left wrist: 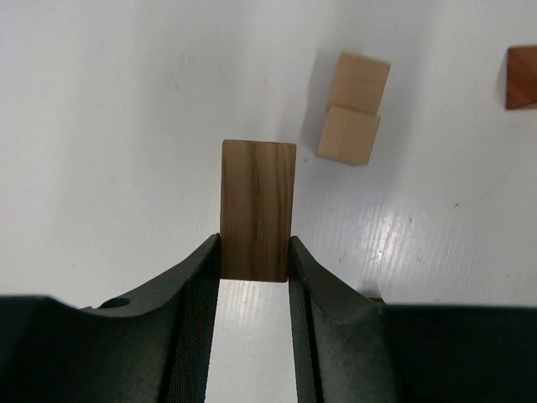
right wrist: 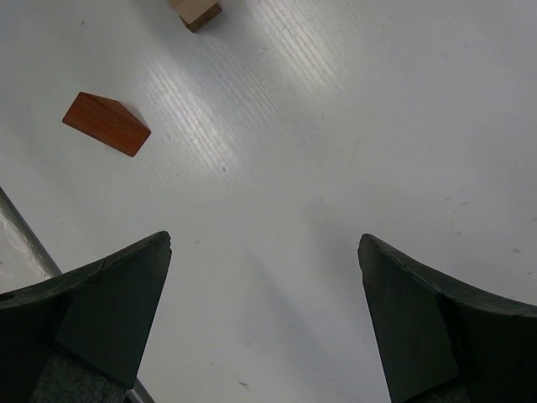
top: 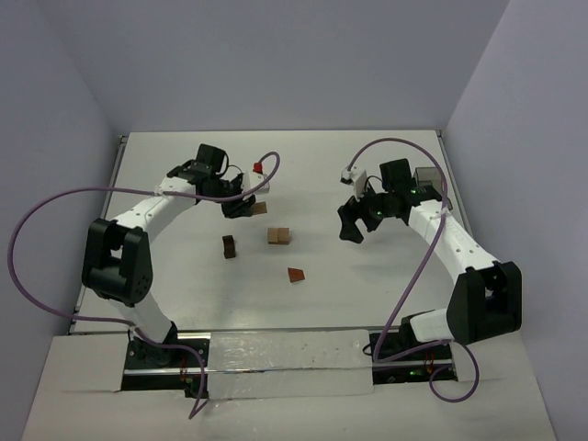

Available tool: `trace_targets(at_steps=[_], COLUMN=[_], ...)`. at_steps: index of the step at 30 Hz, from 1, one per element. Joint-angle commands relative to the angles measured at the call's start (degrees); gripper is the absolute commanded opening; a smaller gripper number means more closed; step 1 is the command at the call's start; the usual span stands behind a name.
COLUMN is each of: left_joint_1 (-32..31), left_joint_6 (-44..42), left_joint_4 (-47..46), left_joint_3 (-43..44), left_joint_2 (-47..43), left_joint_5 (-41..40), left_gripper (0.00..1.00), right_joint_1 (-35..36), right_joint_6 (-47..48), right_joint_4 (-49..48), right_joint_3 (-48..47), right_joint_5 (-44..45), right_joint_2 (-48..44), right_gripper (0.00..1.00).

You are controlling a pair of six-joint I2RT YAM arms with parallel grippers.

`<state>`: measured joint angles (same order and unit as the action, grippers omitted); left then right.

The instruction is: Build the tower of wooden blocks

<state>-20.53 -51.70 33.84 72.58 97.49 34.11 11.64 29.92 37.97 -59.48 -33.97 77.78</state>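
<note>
My left gripper (top: 243, 206) is shut on a brown wood block (left wrist: 258, 210), which sticks out past the fingertips above the table; the grip shows in the left wrist view (left wrist: 256, 252). Two light tan blocks (top: 278, 236) lie together just beyond it and also show in the left wrist view (left wrist: 352, 107). A dark brown block (top: 229, 246) stands to their left. The reddish-brown wedge (top: 296, 275) lies alone nearer the bases and shows in the right wrist view (right wrist: 106, 123). My right gripper (top: 354, 225) is open and empty (right wrist: 264, 252) above bare table, right of the tan blocks.
A small red fitting sits on the left arm near its cable. A grey box (top: 428, 176) stands at the back right. A reddish-brown piece (left wrist: 522, 77) is cut by the left wrist view's right edge. Walls enclose the white table (top: 322, 165).
</note>
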Motion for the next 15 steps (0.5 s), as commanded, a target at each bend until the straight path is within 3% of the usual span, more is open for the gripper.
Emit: trace_targets(at_steps=[1,15], left_joint_1=[-2.2,-6.6], left_joint_6=[-3.9,-8.8], left_joint_4=[7.8,12.0], left_joint_3=[6.0,9.5], left_joint_2=[0.0,4.5], left_joint_5=[6.1,8.7], left_gripper=[0.24,0.39], right_joint_1=[-0.5,-0.8], right_joint_6=[0.8,1.0], right_joint_4=[-1.9,-1.6], right_joint_3=[0.5,0.4], right_joint_5=[-2.0,-3.9], right_joint_2=[-2.0,-1.0], right_gripper=[1.00,1.00])
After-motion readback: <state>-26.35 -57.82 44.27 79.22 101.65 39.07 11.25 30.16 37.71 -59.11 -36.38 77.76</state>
